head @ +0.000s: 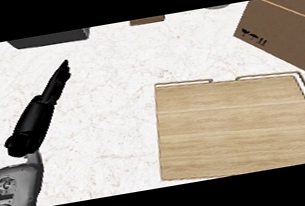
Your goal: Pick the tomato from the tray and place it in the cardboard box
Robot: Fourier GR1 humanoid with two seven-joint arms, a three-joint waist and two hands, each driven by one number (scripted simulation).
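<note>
One robot hand [54, 86], the left, hovers with fingers together over the table [97, 63]. No tomato shows on the tray [234, 126]; probably it is already at the box [290, 34], so only release remains.

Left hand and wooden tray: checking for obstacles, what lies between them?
Head view: only bare white marble counter between the black left hand and the flat wooden tray.
</note>
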